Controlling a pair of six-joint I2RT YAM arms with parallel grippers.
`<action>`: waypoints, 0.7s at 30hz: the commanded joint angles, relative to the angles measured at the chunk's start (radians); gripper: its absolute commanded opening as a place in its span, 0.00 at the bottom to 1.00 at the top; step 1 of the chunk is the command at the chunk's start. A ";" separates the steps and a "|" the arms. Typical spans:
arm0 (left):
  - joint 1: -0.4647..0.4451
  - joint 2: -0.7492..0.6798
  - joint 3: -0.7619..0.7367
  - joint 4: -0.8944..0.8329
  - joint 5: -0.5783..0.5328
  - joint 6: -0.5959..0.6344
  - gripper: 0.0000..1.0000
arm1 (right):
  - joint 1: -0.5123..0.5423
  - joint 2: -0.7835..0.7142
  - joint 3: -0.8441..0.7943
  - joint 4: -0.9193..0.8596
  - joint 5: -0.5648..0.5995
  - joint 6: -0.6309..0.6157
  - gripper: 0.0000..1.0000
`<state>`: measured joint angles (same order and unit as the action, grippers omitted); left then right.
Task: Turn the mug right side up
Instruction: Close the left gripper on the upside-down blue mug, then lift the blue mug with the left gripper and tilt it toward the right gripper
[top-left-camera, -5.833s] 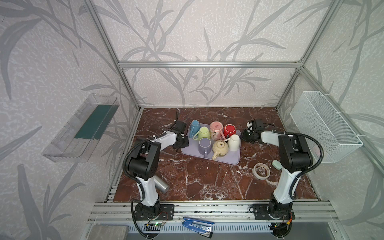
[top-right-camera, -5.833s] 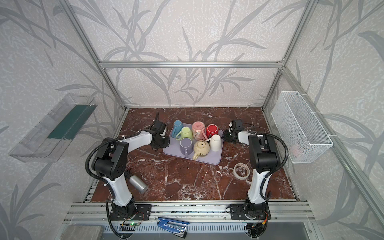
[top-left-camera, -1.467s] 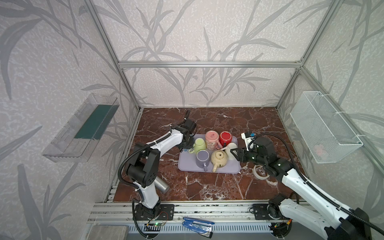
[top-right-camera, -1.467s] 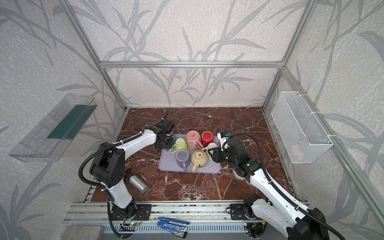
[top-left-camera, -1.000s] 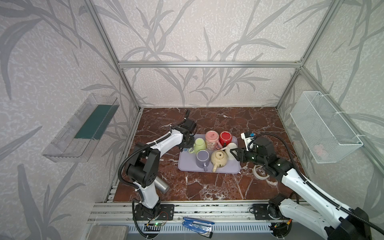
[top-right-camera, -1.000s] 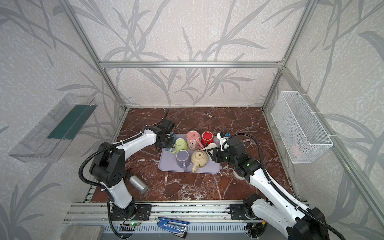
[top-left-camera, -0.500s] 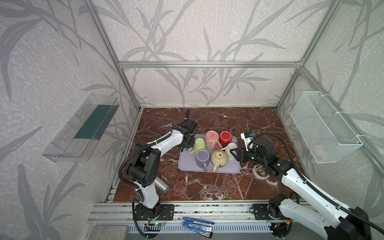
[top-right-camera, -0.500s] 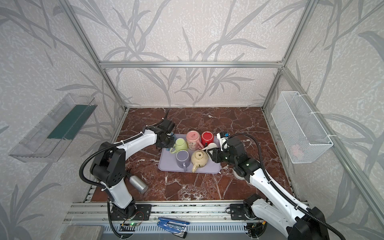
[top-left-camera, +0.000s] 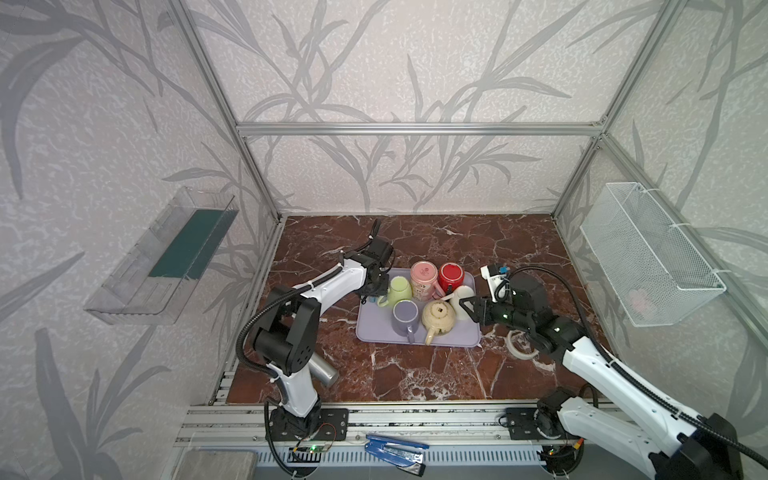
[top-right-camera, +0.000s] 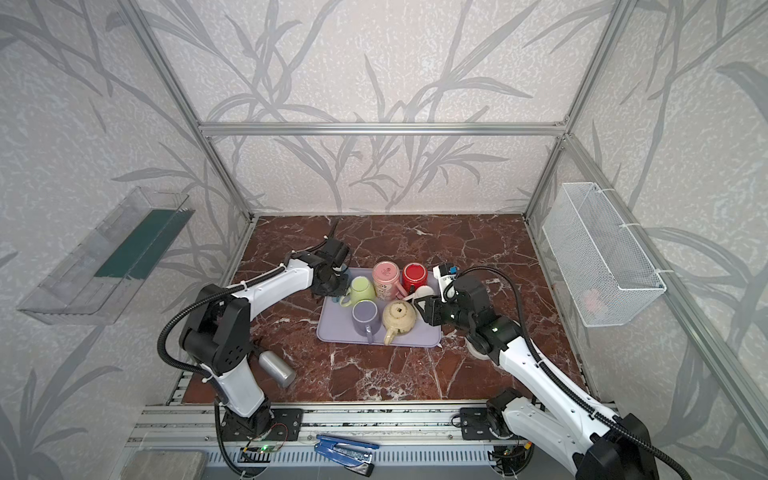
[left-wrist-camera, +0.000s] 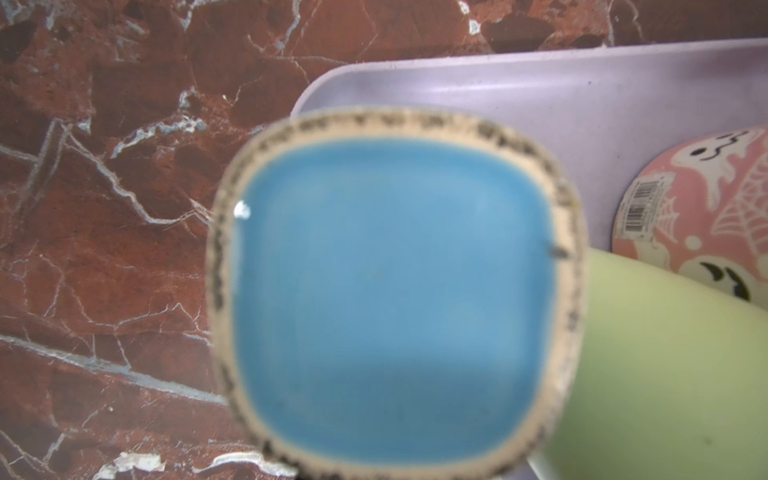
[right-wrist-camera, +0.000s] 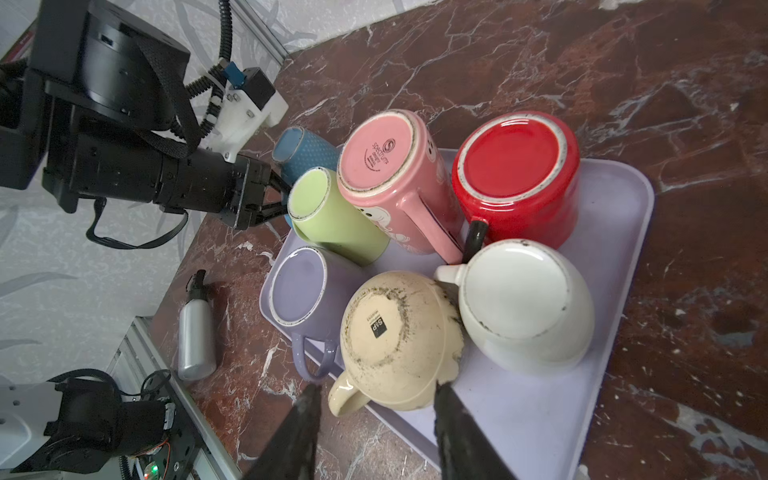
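A blue mug (left-wrist-camera: 395, 291) (right-wrist-camera: 303, 149) leans base-up at the far left corner of the lilac tray (top-left-camera: 457, 338) (right-wrist-camera: 519, 399). My left gripper (top-left-camera: 374, 289) (top-right-camera: 332, 286) is shut at its side; the contact is hidden behind the green mug (top-left-camera: 399, 289) (right-wrist-camera: 332, 216). In both top views the arm hides the blue mug. Pink (right-wrist-camera: 382, 153), red (right-wrist-camera: 515, 162), white (right-wrist-camera: 519, 291), cream (right-wrist-camera: 395, 328) and purple (right-wrist-camera: 297, 286) mugs stand upside down on the tray. My right gripper (top-left-camera: 471, 309) (right-wrist-camera: 376, 399) hovers open by the cream mug, holding nothing.
A silver bottle (top-left-camera: 322, 370) (right-wrist-camera: 195, 332) lies on the marble near the left arm's base. A tape roll (top-left-camera: 521, 347) lies under the right arm. A wire basket (top-left-camera: 648, 257) hangs on the right wall and a clear shelf (top-left-camera: 166, 257) on the left wall.
Over the last second the left gripper has closed at the blue mug. Neither arm has visibly shifted. Several seconds ago the right arm was folded back and the tray lay skewed.
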<state>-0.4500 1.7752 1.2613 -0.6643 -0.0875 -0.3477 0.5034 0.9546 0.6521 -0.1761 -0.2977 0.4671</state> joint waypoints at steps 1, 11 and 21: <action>-0.003 -0.055 0.002 -0.053 -0.004 0.010 0.00 | 0.004 -0.007 -0.015 0.035 -0.020 -0.005 0.46; -0.007 -0.201 -0.024 -0.071 0.030 0.014 0.00 | 0.005 -0.004 -0.037 0.102 -0.055 0.007 0.46; -0.010 -0.358 -0.030 -0.070 0.112 0.024 0.00 | 0.005 -0.003 -0.055 0.192 -0.148 0.030 0.46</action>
<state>-0.4519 1.4815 1.2293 -0.7422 -0.0143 -0.3382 0.5034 0.9550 0.6106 -0.0502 -0.3920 0.4824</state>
